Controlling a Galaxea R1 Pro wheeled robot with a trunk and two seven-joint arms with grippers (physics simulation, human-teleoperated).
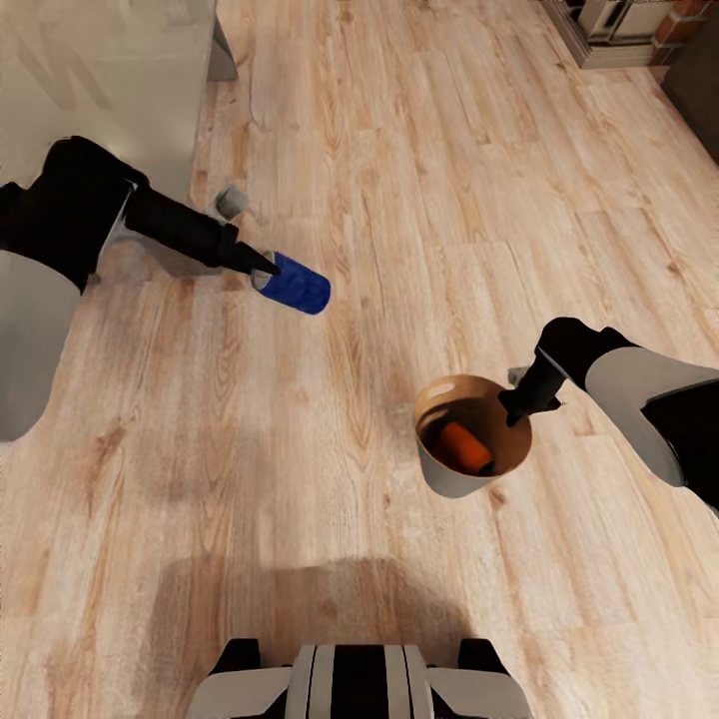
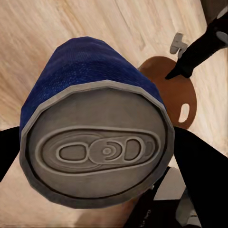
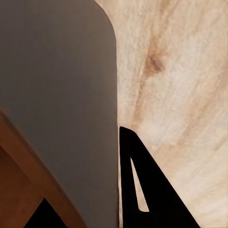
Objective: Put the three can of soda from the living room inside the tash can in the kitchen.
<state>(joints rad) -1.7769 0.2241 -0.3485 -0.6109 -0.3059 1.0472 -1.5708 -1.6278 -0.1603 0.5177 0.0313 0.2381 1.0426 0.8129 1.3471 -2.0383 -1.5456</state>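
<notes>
Pale wood-plank flooring (image 1: 419, 200) runs across the whole head view, its grain streaked light and tan, with soft shadows pooling toward the near edge. At the far left stands a pale, greyish-white piece of furniture (image 1: 110, 80) — its corner ends over the planks. In the far right corner sits a red brick edge (image 1: 679, 25) beside a dark panel (image 1: 697, 85).

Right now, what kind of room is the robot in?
Likely a home interior, probably a living area: light wood plank floor, a red brick corner like a fireplace's at the far right, and a pale furniture piece at far left. No kitchen fittings are visible.
</notes>
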